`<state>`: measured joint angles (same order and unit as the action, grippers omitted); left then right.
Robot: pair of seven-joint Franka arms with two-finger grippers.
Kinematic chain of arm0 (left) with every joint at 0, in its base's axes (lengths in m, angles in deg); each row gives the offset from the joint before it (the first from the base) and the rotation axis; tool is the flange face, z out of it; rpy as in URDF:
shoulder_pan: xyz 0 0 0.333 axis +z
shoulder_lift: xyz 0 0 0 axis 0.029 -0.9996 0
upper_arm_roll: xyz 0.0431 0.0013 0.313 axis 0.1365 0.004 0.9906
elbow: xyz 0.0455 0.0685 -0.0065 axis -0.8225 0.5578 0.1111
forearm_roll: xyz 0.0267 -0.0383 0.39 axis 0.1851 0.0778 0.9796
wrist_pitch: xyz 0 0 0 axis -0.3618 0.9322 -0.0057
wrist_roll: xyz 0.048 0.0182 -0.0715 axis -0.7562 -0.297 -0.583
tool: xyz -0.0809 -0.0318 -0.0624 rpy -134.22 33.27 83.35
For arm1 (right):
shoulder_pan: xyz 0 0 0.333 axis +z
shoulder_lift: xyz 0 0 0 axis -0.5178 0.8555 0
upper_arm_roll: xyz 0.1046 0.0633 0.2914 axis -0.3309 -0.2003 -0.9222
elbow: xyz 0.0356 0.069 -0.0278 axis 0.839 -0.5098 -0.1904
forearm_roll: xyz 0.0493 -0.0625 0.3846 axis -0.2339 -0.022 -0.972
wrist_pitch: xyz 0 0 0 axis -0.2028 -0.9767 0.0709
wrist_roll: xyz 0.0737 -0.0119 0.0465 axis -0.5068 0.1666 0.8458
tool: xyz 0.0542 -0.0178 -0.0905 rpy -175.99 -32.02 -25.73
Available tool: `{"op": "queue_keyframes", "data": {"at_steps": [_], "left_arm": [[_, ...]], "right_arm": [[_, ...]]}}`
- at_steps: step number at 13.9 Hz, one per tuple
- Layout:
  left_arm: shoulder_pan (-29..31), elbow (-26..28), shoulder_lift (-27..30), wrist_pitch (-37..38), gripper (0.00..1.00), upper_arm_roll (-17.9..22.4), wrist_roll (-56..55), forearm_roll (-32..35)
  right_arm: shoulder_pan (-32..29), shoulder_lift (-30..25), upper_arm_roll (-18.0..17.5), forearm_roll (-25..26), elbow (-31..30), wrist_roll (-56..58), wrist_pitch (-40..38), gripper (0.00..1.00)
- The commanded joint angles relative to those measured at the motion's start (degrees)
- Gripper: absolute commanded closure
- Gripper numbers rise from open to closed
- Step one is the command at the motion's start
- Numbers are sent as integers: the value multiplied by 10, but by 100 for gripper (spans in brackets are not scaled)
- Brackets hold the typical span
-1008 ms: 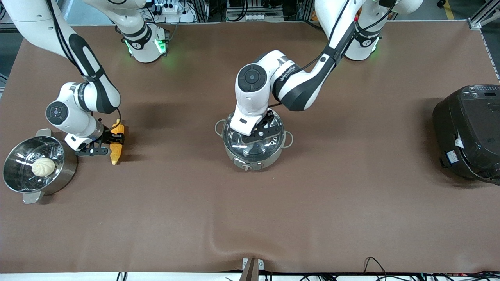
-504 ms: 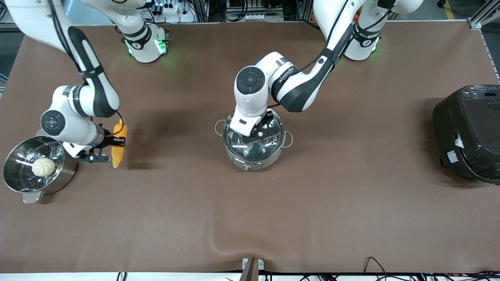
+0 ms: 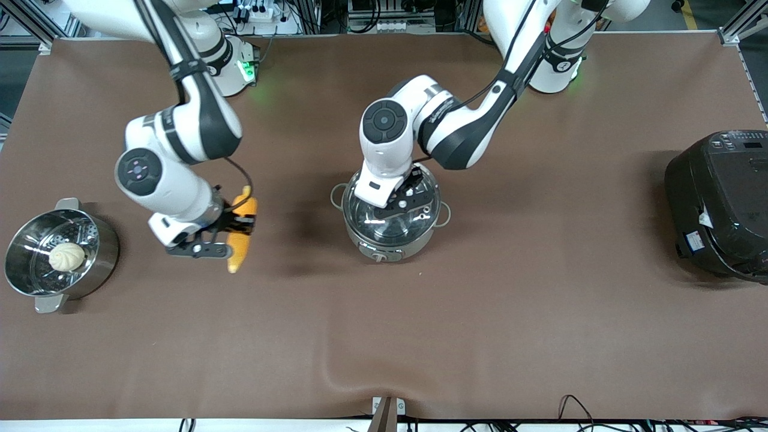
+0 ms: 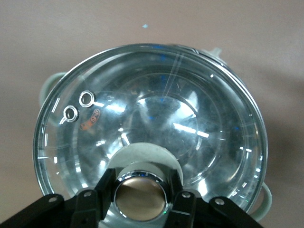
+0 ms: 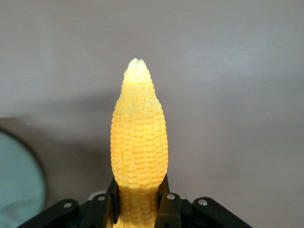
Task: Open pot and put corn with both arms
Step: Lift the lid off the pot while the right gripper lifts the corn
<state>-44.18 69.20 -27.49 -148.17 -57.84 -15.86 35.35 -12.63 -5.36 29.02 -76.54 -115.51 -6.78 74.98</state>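
Observation:
The steel pot [image 3: 389, 245] stands mid-table with its clear glass lid [image 3: 366, 211] on it. My left gripper [image 3: 403, 203] is over the lid, its fingers shut on the metallic knob [image 4: 141, 199] from both sides. The lid [image 4: 152, 118] fills the left wrist view. My right gripper [image 3: 236, 231] is shut on the thick end of the yellow-orange corn [image 3: 241, 240]. It holds the corn in the air over bare table, between the steamer pot and the pot. In the right wrist view the corn [image 5: 138, 137] points away from the right gripper [image 5: 138, 204].
A steel steamer pot [image 3: 102, 252] with a white bun [image 3: 66, 257] in it stands toward the right arm's end. A big black cooker [image 3: 720, 204] stands at the left arm's end. The brown table cover has a ripple near its front edge.
My right gripper has lifted the corn off the table beside the steamer pot and carried it toward the pot. My left gripper has stayed on the lid knob.

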Motion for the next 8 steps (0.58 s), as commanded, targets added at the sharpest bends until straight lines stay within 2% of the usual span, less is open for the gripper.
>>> {"op": "queue_keyframes", "data": {"at_steps": [1,3,4,7,8], "left_arm": [[38,8,83,58,100,0,9,12],[66,10,113,78,100,1,20,30],[101,12,130,79,100,-2,37,36],[195,64,181,84,100,-6,208,29],[215,82,193,81,100,-6,250,28]], "right_arm": [[46,5,5,-14,42,-68,-13,94],[87,7,5,-25,65,-125,-12,94],[106,9,5,-39,75,-152,-12,94],[162,18,6,-82,98,-215,2,94],[181,32,7,-81,110,-242,17,94]]}}
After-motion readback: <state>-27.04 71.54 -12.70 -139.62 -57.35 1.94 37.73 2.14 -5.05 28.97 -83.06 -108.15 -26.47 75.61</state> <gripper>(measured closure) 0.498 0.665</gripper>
